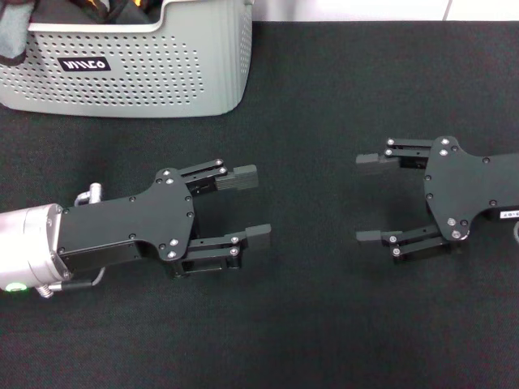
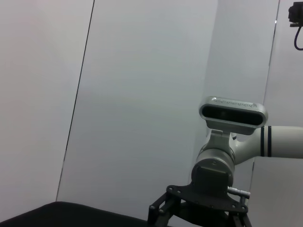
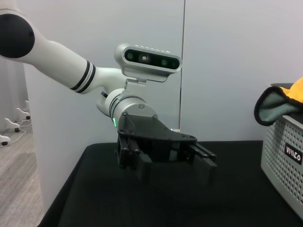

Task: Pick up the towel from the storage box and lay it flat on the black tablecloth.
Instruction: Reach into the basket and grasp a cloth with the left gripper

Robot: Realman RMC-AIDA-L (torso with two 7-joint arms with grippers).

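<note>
Low over the middle of the black tablecloth [image 1: 324, 340] you have both tools hovering with nothing in them: the left gripper [image 1: 247, 204] at near left with its fingers spread wide and pointing right, the right gripper [image 1: 369, 197] at near right, also wide, pointing left, so the two face each other across a bare gap. That looks like a waiting pose, since neither has reached for the storage box [image 1: 138, 73] at far left. The towel [image 3: 280, 103] sits bunched in that box, draped over its rim with grey-green outside and yellow showing. Crumpled like that, you cannot read its long axis or heading.
</note>
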